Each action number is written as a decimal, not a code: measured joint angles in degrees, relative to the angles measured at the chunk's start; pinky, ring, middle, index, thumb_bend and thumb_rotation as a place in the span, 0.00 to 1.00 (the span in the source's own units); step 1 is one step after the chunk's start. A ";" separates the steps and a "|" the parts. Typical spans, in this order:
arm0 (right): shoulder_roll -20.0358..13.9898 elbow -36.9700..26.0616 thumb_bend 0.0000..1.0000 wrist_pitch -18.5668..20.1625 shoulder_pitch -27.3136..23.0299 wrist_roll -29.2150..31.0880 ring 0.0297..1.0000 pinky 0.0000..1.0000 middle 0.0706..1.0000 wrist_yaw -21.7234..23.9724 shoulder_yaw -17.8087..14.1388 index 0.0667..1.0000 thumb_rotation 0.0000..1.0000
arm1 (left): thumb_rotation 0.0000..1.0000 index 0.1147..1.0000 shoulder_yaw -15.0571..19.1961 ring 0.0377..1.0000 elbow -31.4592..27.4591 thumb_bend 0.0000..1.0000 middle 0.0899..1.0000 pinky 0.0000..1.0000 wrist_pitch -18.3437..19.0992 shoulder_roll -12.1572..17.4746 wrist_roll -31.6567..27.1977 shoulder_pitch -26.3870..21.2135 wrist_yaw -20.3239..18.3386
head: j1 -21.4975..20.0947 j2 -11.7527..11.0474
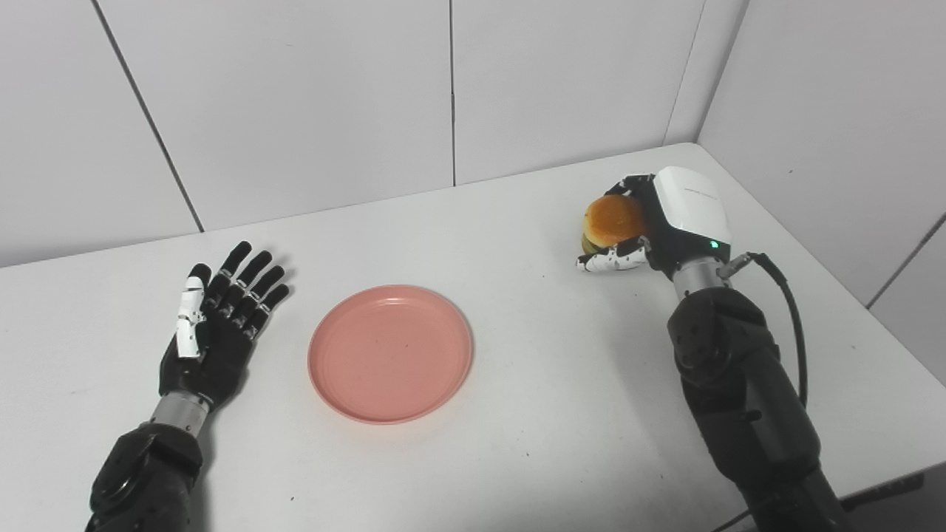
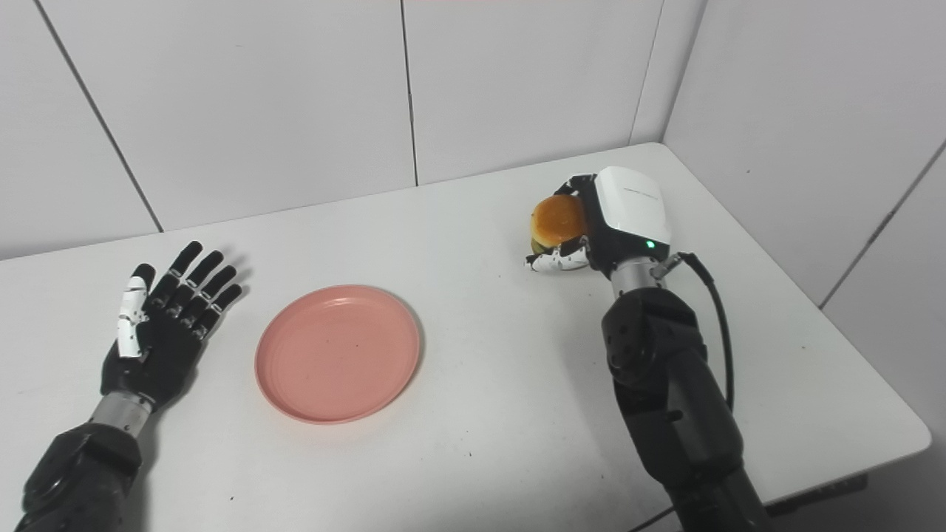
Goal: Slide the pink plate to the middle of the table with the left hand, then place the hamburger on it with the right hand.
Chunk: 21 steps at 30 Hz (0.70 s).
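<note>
The left hand (image 1: pixel 211 329) lies on the bench (image 1: pixel 517 414) at its left side, palm up, with the fingers (image 1: pixel 251 284) released, spread and stretched toward the back wall; it holds nothing. Its forearm comes up from the lower left corner. It sits just beside the pink plate (image 1: pixel 391 354), apart from the rim.

The right hand (image 1: pixel 654 222) is at the far right of the bench, its white back cover facing up and to the right, a small green light showing near the wrist. Its fingers are curled around the hamburger (image 1: pixel 612 222), grasping it from the right side, with the thumb under the bun's near edge. Whether the hamburger touches the bench or is raised a little cannot be told. The right forearm rises steeply from the lower right corner, and a black cable (image 1: pixel 783 295) loops out from the wrist.

There is one plate, one hamburger and two hands. The plate lies flat and empty a little left of the middle of the bench, well apart from the hamburger.

The bench is white and matte, with a few tiny dark specks. Its right edge drops off near the lower right. Behind and to the right stand walls (image 1: pixel 295 96) of white panels with thin dark seams, meeting in a corner at the back right.
</note>
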 measured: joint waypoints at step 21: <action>7.41 11.96 0.51 -5.61 -8.34 4.25 0.35 0.28 0.42 -4.19 15.15 0.45 0.13 | 1.00 0.85 -3.37 0.86 -9.91 0.39 0.86 0.86 4.91 -7.10 3.97 3.44 9.76 | 21.45 0.00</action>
